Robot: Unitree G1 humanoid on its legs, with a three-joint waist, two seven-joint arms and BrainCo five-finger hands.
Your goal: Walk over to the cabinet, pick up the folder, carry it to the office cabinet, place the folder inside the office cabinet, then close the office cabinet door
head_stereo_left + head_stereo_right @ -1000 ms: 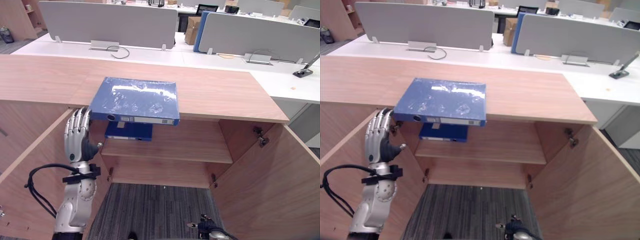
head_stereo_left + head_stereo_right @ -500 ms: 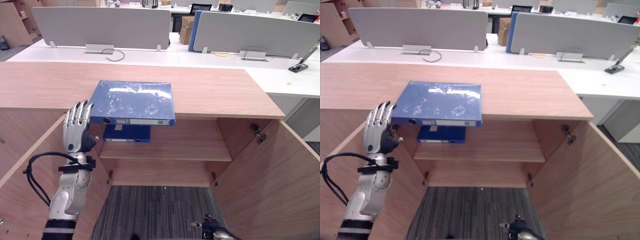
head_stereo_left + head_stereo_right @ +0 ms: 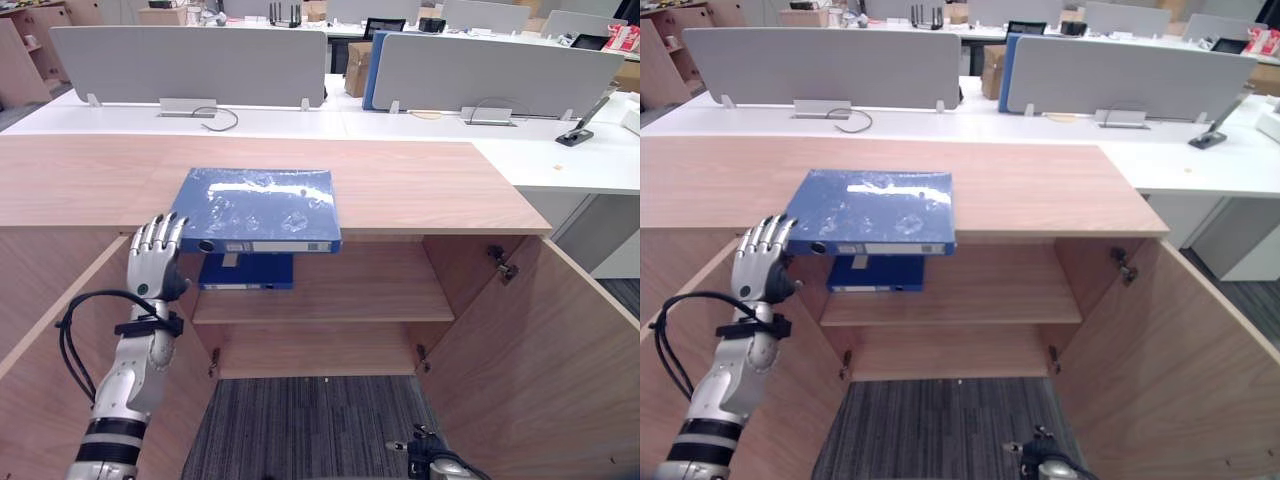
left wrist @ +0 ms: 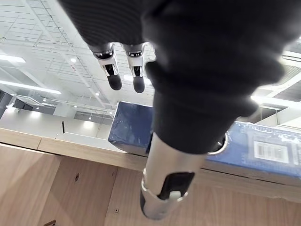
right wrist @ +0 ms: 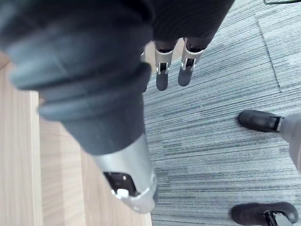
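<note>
Open wooden cabinet (image 3: 560,360) with a blue folder (image 3: 258,205) flat on its counter top (image 3: 420,185), overhanging the front edge; the left hand (image 3: 152,262), fingers straight and empty, hovers just under that edge beside the folder's corner: the pick-up looks under way, needing a grip on the overhang.

grey carpet (image 3: 300,420), white desks (image 3: 600,165), grey partitions (image 3: 190,60)

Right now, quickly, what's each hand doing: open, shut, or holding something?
Left hand: open, empty, raised beside the blue folder's corner.
Right hand: open, empty, hanging low over the carpet.
</note>
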